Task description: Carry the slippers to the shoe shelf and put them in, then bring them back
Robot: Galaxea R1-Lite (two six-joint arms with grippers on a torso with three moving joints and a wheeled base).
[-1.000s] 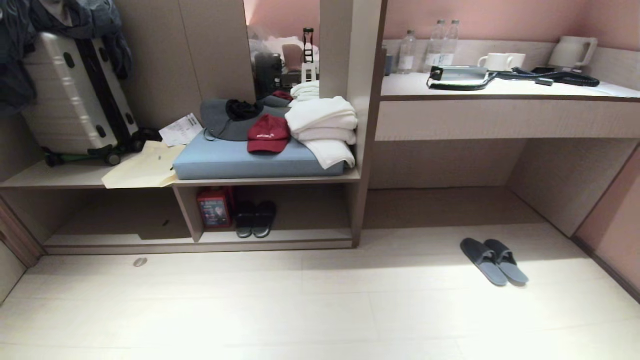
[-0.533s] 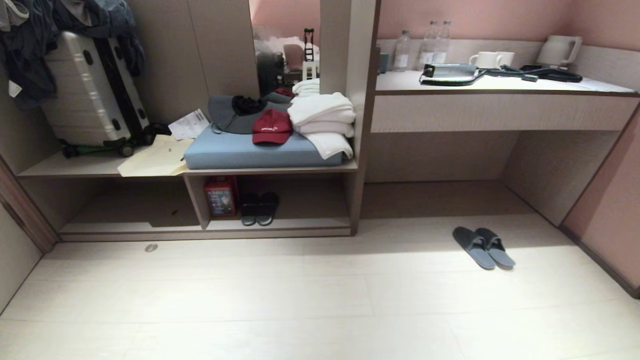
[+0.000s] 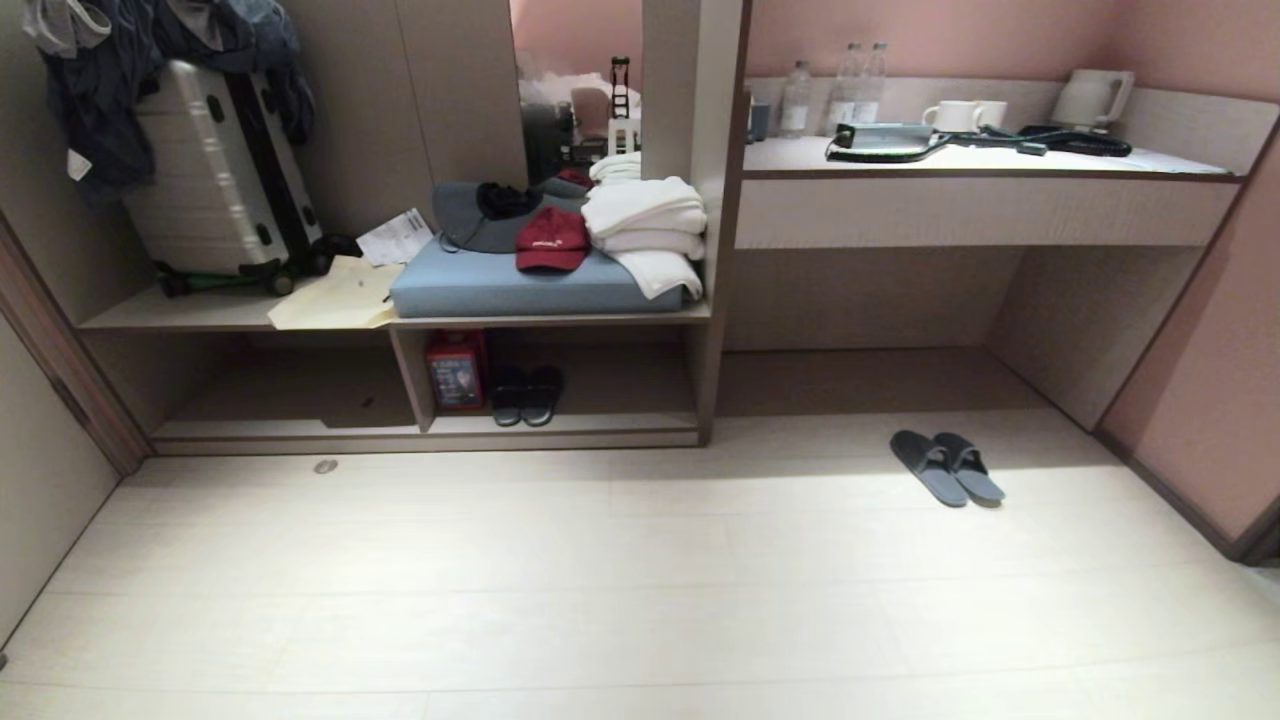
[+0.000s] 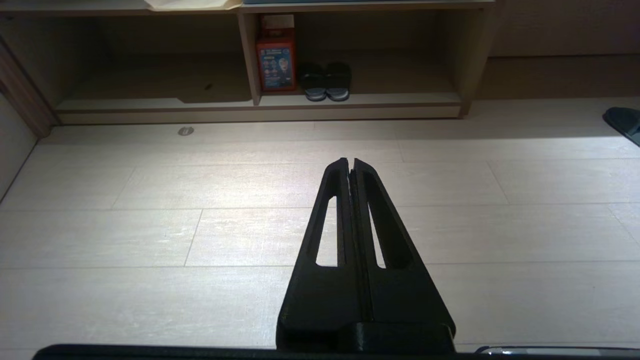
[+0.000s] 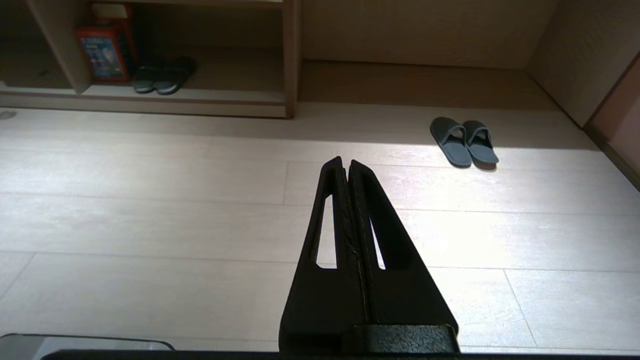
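Observation:
The slippers (image 3: 947, 467), a flat grey-blue pair, lie side by side on the pale floor in front of the desk recess, far right of the shoe shelf (image 3: 620, 427). The shelf is the low open compartment under the cushioned bench, with an upright divider. My left gripper (image 4: 350, 161) is shut and empty above bare floor, facing the shoe shelf (image 4: 380, 100), with one slipper (image 4: 625, 122) at the frame's edge. My right gripper (image 5: 346, 161) is also shut and empty, well short of the slippers (image 5: 464, 141). Neither arm shows in the head view.
Another dark pair with pale soles (image 3: 527, 395) and a red box (image 3: 456, 370) stand inside the shelf beside the divider. A blue cushion (image 3: 530, 285) with a cap and towels lies above. A suitcase (image 3: 215, 170) stands at the left, and a wall (image 3: 1190, 330) at the right.
The whole head view has shifted. Shelf, desk and slippers look smaller and farther away, so the camera has drawn back. Nothing on the floor or shelf has moved.

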